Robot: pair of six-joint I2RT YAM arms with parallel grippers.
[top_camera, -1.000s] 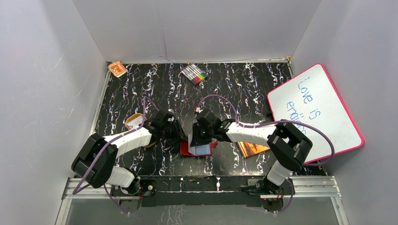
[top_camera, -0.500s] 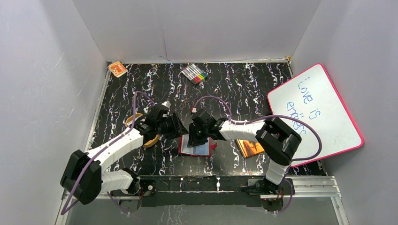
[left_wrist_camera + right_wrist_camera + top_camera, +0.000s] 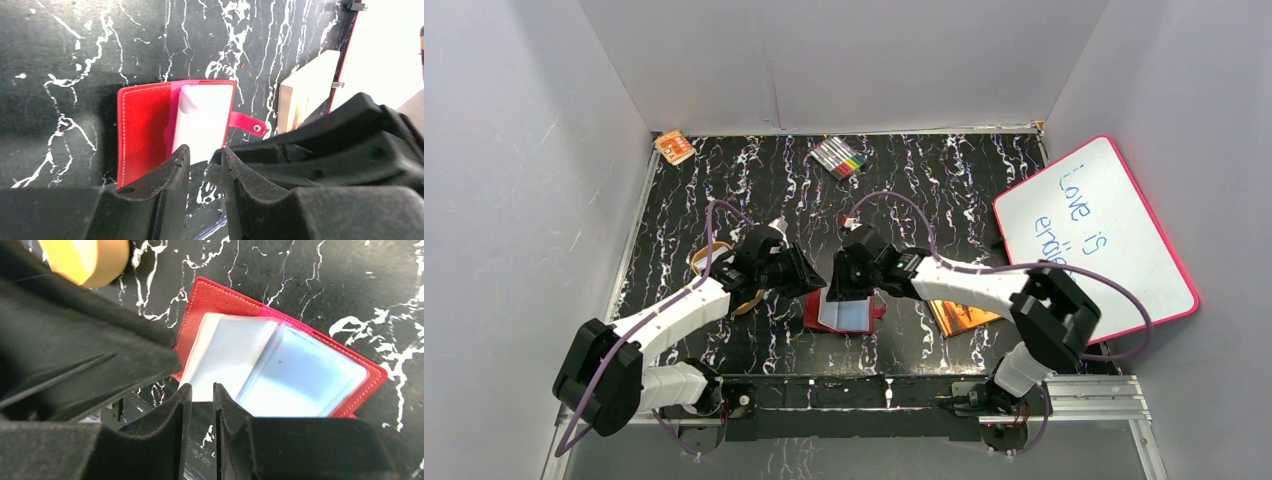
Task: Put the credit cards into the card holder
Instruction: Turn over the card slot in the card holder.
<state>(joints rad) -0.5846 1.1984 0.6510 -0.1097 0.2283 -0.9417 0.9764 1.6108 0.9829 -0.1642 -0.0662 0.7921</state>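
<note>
The card holder (image 3: 839, 318) is seen lying open on the bench (image 3: 754, 190) between the two arms, near the front edge; its red cover is spread flat and its pale-blue clear sleeves (image 3: 300, 380) are fanned upward, with the snap tab (image 3: 247, 123) laid out to one side. The left hand (image 3: 205, 160) is held above the holder's far edge, its fingers parted by a narrow gap through which bench is seen; whether a sleeve edge is nipped cannot be told. The right hand (image 3: 200, 395) is poised close beside it over the same edge, its fingers nearly together, and a grip on the sleeves cannot be confirmed either. From above, both sets of fingertips are in view. No credit card can be told apart from the glossy sleeves. An orange tray (image 3: 85, 257) is largely covered by the left arm and cut off in the right wrist view; something white inside it is partly seen. An orange-brown book (image 3: 959, 316) is partly masked by the right arm.
</note>
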